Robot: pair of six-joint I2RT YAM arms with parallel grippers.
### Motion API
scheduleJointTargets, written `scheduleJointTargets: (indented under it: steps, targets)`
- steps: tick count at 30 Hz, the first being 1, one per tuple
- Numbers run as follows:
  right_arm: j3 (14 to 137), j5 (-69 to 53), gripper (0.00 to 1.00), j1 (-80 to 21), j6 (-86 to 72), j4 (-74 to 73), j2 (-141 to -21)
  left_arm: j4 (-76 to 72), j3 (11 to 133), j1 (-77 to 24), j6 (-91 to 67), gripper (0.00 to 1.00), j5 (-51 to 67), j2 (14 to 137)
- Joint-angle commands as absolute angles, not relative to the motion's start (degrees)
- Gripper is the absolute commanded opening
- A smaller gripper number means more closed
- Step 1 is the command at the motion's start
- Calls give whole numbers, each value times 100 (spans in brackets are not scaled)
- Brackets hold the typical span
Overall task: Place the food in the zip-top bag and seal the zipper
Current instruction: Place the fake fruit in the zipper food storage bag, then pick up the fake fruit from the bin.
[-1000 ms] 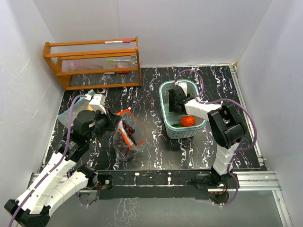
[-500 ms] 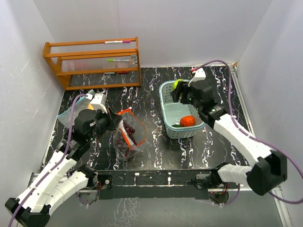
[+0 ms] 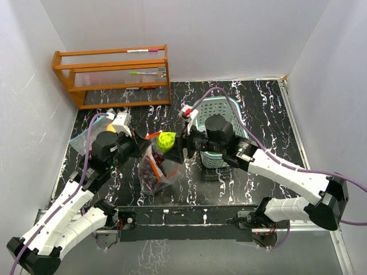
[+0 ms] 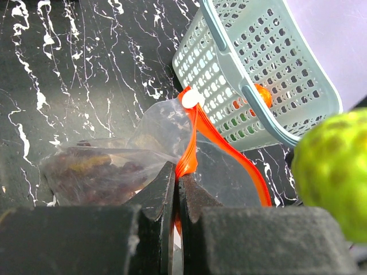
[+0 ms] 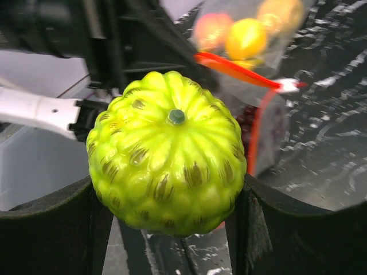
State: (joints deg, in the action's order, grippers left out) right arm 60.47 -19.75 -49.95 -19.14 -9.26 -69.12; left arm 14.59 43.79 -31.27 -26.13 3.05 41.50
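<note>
Surface: black white-veined table (image 3: 192, 182) (white walls (image 3: 229, 34) around).
Left gripper (image 4: 176, 189): pinching zip-top bag (image 4: 161, 129).
Right gripper (image 5: 166, 226): clamping bumpy green fruit (image 5: 166, 152).

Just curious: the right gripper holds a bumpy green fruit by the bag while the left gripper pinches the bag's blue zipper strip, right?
Not quite: the zipper strip is orange, not blue, as the left wrist view shows. The left gripper pinches it; the right gripper holds the bumpy green fruit.

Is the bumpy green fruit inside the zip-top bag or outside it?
Outside. The right gripper holds the green fruit near the bag, whose zipper edge the left gripper pinches.
</note>
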Motion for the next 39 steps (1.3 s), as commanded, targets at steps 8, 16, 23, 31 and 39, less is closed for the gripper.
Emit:
scheduleJointTargets:
  steps: [8,16,23,31,39]
  targets:
    - [6616,-1311,8,-5489,-1991,-818,-7858,1212,4339,-3146,-2672,0,481,4055]
    - [6964,-365,29,-5494,-2221,-1696,-8711,1242,4377,-3146,-2630,0,473,4037]
    - [7113,-352,93,-5505,-2033,-1828,-8404,1198,4351,-3146,-2615,0,455,4066]
    - [7166,254,98,-5498,-2096,-2221,-7569,1152,4337,-3146,-2628,0,472,4121]
    - [7706,1291,98,-4077,-2313,-3806,-7710,1173,4318,-3146,-2650,0,509,4058]
